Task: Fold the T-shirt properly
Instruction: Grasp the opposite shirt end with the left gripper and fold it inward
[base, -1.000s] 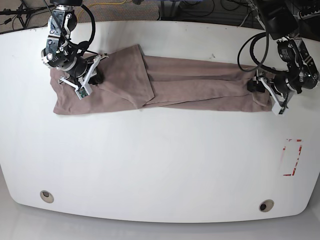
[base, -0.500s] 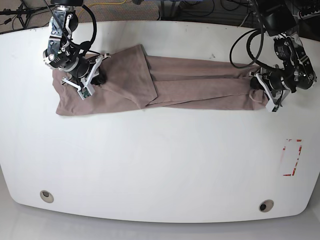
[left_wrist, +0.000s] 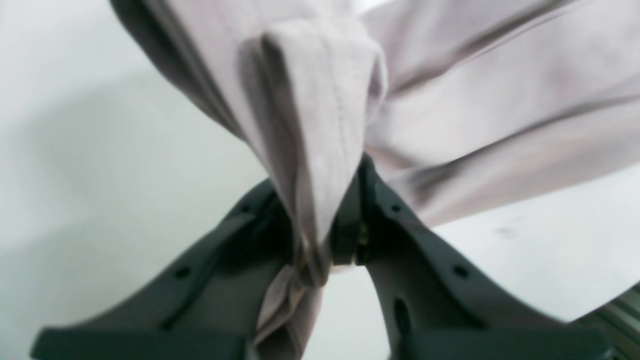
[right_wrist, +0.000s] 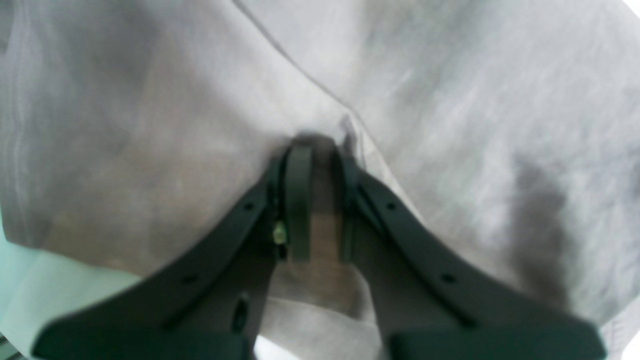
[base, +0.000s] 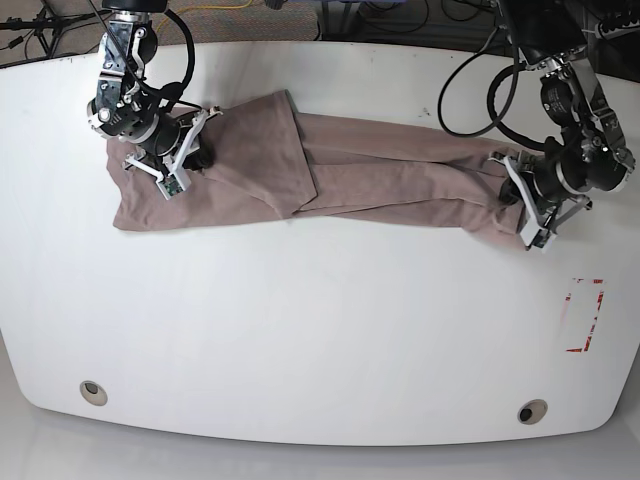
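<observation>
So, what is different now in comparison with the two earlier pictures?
The left gripper has a fold of the T-shirt between its fingers; its end of the cloth has shifted inward, toward the other arm, and now bunches and hangs. The right gripper stays at the shirt's other end, having barely shifted since the first picture.

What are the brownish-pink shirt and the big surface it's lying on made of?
The plain brownish-pink cloth T-shirt looks like soft, matte knit, perhaps cotton: it creases and droops in loose folds. The smooth white table with rounded corners could be laminate or painted board; its even, pale face shows no grain.
</observation>
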